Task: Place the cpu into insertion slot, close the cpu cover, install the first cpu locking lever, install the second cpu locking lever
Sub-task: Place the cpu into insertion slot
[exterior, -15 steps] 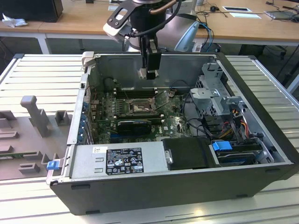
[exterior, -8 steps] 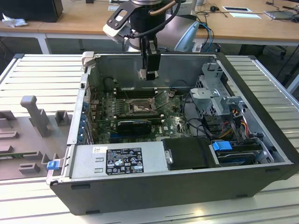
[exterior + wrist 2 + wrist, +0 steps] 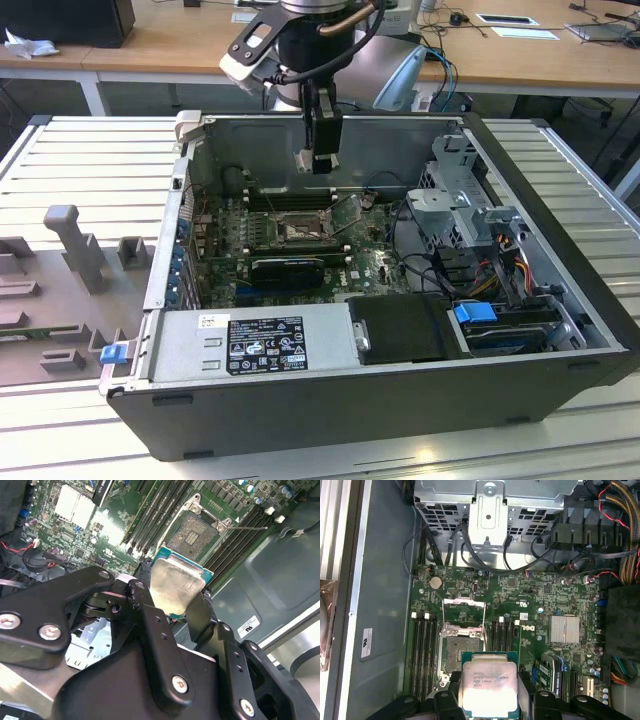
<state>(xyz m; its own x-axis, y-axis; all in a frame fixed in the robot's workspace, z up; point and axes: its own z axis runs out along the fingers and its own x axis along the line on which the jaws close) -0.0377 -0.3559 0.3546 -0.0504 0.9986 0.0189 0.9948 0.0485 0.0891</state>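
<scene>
silvery, green-edged square cpu (image 3: 487, 685) held above the board, at 12 o'clock of the insertion slot (image 3: 297, 231) in the exterior view; the slot's brownish contact field lies bare, the silver-framed cpu cover (image 3: 463, 601) swung open.

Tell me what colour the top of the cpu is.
The cpu has a pale silvery-grey top with a green border, best seen in the first wrist view.
</scene>
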